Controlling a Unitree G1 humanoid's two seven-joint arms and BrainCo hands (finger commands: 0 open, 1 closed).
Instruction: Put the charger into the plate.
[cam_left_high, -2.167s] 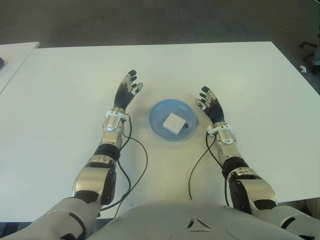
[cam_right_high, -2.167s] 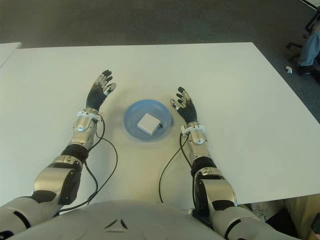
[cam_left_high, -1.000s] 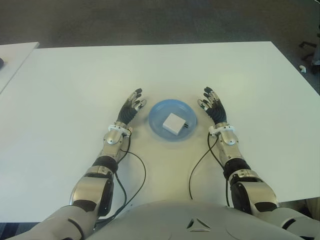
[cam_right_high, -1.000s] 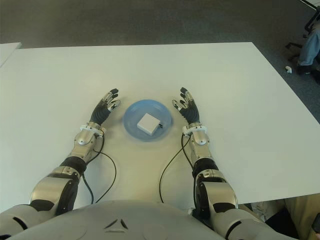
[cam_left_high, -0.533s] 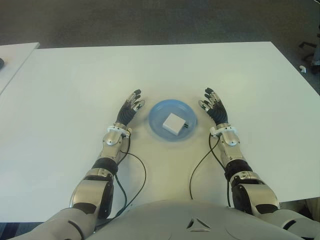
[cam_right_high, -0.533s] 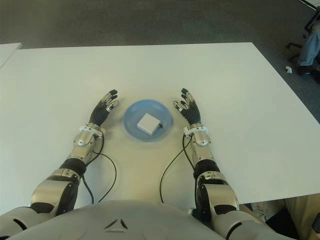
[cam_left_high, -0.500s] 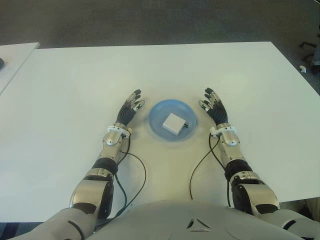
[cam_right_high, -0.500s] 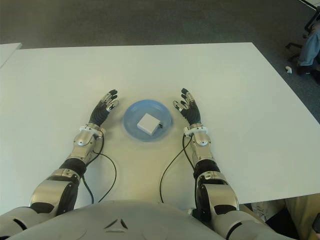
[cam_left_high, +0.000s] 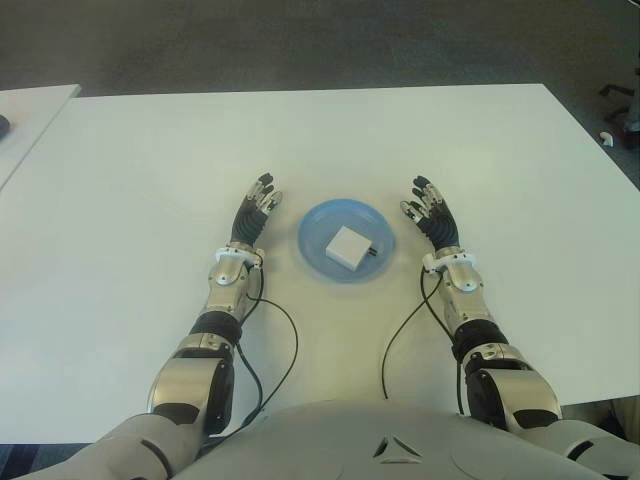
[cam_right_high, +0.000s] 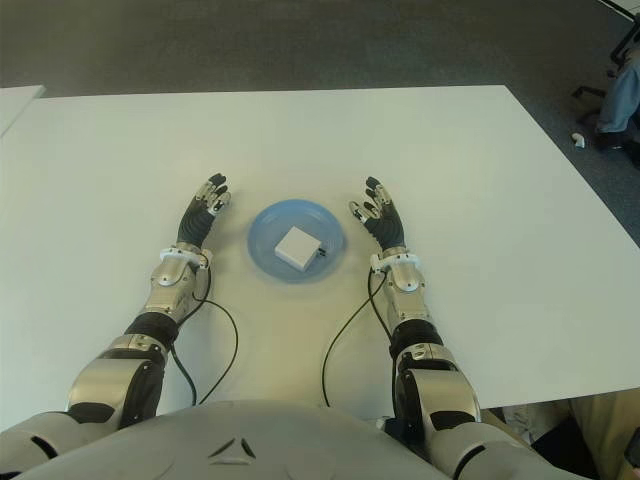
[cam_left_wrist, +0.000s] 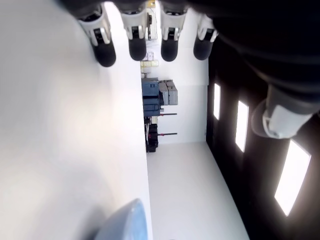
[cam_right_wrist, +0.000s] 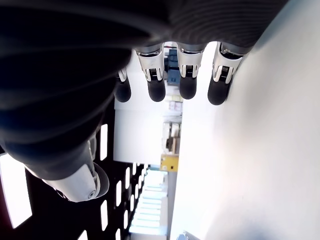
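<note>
A: Status check. Where is the charger (cam_left_high: 348, 245)?

B: White block, lying inside the blue plate (cam_left_high: 312, 226), near its middle, prongs toward the robot's right. Plate sits on the white table (cam_left_high: 140, 160), between the 2 hands.

A: Hands?

B: Left hand (cam_left_high: 251, 213) shows just left of the plate, right hand (cam_left_high: 432, 215) just right of it. Both have fingers extended and relaxed, holding nothing. Neither touches the plate or the charger.

A: So which step?

B: My reading: placement looks done, and this is the post-release stage. Nothing left to carry. The next move, if any, calls only for drawing both arms back without brushing the plate rim; the right hand is the nearer of the 2.

A: Do the wrist views add anything?

B: Left wrist view confirms 4 straight fingertips (cam_left_wrist: 137, 48) plus the thumb, nothing in the palm, and catches a sliver of the plate edge. Right wrist view shows the same straight fingers (cam_right_wrist: 156, 89), empty palm, and only a speck of blue at its edge. Neither wrist view shows the charger; only the 2 eye views do.
</note>
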